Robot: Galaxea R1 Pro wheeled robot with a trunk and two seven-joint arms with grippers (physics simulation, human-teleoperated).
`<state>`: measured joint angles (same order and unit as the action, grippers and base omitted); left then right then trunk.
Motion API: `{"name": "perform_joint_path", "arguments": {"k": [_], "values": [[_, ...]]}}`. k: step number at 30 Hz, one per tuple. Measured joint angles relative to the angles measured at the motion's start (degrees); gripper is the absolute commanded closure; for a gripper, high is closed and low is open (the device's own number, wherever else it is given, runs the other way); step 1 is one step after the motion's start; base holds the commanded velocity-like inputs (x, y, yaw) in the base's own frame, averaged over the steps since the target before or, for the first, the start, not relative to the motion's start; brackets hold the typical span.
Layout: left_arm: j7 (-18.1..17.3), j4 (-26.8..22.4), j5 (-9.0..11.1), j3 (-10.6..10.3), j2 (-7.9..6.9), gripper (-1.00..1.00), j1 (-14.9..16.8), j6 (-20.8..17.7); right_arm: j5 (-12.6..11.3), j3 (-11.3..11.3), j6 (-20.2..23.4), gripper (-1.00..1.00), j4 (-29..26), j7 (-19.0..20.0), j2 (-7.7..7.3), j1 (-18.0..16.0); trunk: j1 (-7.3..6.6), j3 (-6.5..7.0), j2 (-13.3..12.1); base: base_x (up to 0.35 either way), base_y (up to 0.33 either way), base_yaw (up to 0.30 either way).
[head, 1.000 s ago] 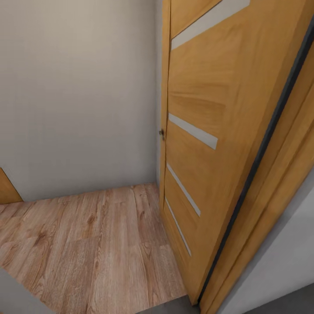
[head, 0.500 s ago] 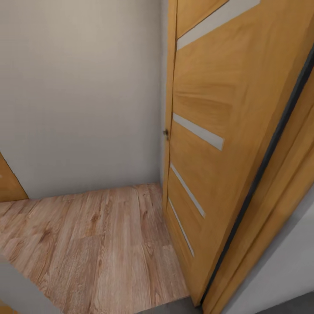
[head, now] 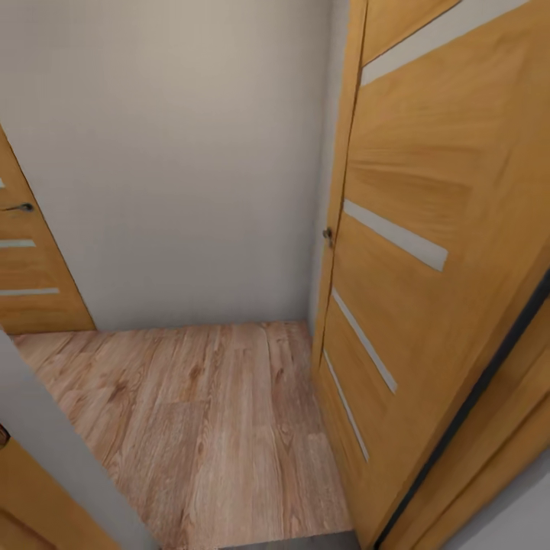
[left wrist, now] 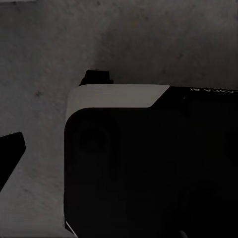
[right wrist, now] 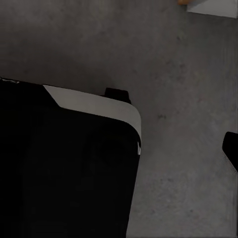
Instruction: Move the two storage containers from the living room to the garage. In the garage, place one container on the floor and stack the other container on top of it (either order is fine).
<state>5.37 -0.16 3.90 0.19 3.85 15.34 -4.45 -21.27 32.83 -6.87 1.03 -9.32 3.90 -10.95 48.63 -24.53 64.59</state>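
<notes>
The two storage containers are out of view. In the head view an open honey-wood door [head: 428,229] with frosted strips stands at the right, and a light wood-plank floor [head: 206,412] lies beyond the threshold. Both wrist views look down on the dark grey concrete floor [left wrist: 148,39] [right wrist: 173,59] of the garage and on my black base with its white trim [left wrist: 148,163] [right wrist: 64,168]. One dark fingertip of the left gripper [left wrist: 9,153] shows at the picture's edge, and one of the right gripper [right wrist: 231,148] likewise. Nothing is seen between them.
A white-grey wall [head: 183,153] closes the small space ahead. A second wooden door [head: 30,267] stands at the far left. A grey wall edge [head: 53,451] runs close by at the lower left. The open door's knob [head: 327,234] sticks out at mid height.
The camera has turned left: the open door has slid to the right of the picture, and the second door and the near wall edge have come into sight at the left.
</notes>
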Motion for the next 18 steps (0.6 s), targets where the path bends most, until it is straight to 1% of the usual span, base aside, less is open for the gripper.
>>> {"name": "perform_joint_path", "arguments": {"k": [4, 6, 10, 18], "values": [[0.0, 0.0, 0.0, 0.0, 0.00, -1.00, 0.0, 0.0, 0.0, 0.0, 0.0, -1.00, 0.0, 0.0, -0.05, 0.0, -0.01, 0.00, 0.0, 0.041, 0.000, 0.285], [0.0, 0.0, 0.0, 0.0, 0.00, -1.00, 0.0, 0.0, 0.0, 0.0, -0.1, -1.00, 0.0, 0.0, -0.06, 0.0, -0.01, 0.00, 0.0, 0.110, 0.000, 0.190], [0.0, 0.0, 0.0, 0.0, 0.00, -1.00, 0.0, 0.0, 0.0, 0.0, -0.2, -1.00, 0.0, 0.0, -0.14, 0.0, -0.03, 0.00, 0.0, 0.215, 0.000, 0.056], [-0.1, 0.0, 0.0, 0.0, 0.01, -1.00, 0.0, 0.0, 0.0, 0.0, -0.2, -1.00, 0.0, 0.0, -0.15, 0.0, -0.03, 0.00, 0.0, 0.294, 0.000, 0.006]]}}
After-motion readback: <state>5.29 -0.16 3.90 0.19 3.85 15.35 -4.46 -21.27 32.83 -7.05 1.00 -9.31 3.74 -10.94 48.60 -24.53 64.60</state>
